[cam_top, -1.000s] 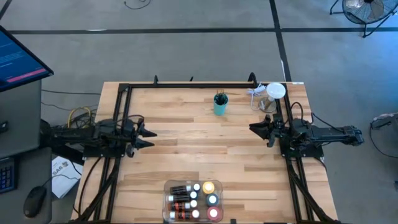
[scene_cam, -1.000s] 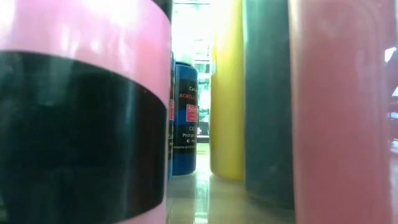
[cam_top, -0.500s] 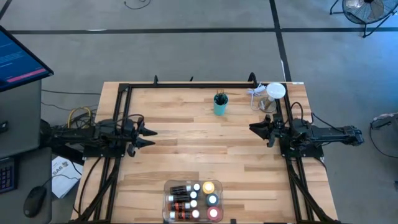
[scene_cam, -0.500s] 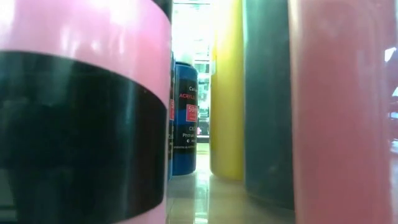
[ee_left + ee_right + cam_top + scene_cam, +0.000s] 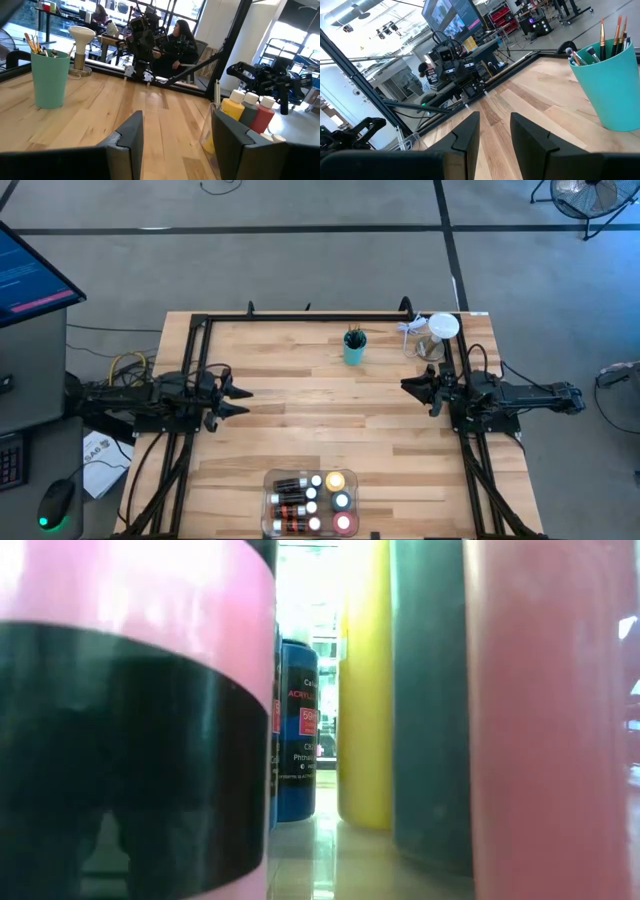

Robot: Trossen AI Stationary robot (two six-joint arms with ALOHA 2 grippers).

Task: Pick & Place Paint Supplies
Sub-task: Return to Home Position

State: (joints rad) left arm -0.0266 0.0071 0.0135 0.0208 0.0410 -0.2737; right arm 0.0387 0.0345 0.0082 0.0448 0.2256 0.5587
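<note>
Thin dark-handled paint brushes are stood upright, long axis vertical, in the teal plastic cup at the wooden bench's far side. The left pincer and right pincer are both held spread, empty, well apart.

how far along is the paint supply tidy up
Looks finished. The paint bottles stand in the clear rectangular plastic tray, thin brushes in the teal cup. Nothing is in hand: left gripper and right gripper are open, empty, at the table's sides. Left: seemingly nothing; no loose supplies show on the wooden table.
</note>
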